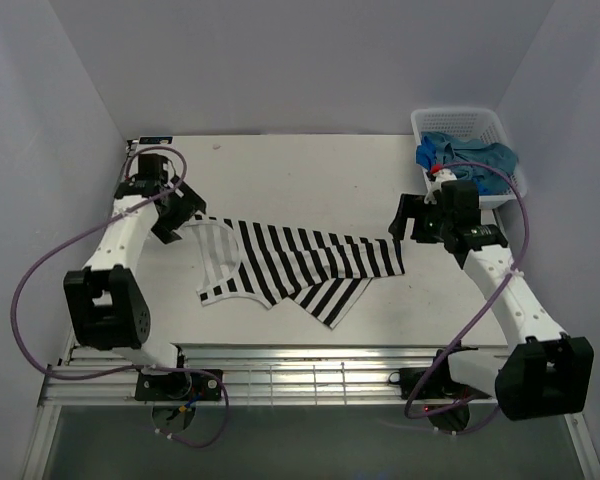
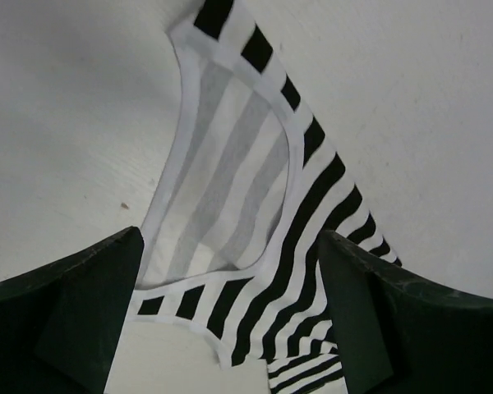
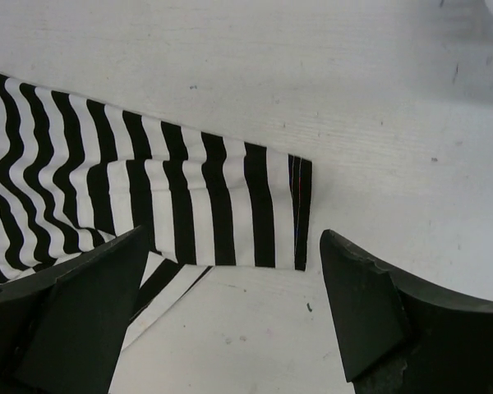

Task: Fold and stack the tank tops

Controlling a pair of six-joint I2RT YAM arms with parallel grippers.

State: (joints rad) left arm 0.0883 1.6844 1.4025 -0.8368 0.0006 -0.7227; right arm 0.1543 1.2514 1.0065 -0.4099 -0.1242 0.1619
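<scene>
Top external view: a black-and-white striped tank top (image 1: 290, 265) lies spread across the white tabletop (image 1: 310, 170), between the two arms. One layer of it angles out from under the other toward the near edge. The left hand (image 1: 180, 215) hangs over the shoulder end of the top, on the left, its fingers spread wide and gripping nothing. The right hand (image 1: 405, 225) sits over the hem end, on the right, likewise spread and empty.

A white lattice basket (image 1: 480, 118) stands in the far right corner. It holds a muted teal-blue tank top (image 1: 498, 158) and a bright royal blue tank top (image 1: 432, 155), crumpled together. The right arm's wrist is just in front of this basket. Purple cables (image 1: 25, 280) loop beside each arm.

Left wrist view: between the dark fingers (image 2: 74, 320), a white-trimmed opening of the striped top lies flat on the tabletop, with paler stripes showing through it.

Right wrist view: the straight hem edge lies flat between the parted fingers (image 3: 378, 312), with bare tabletop beyond it.
</scene>
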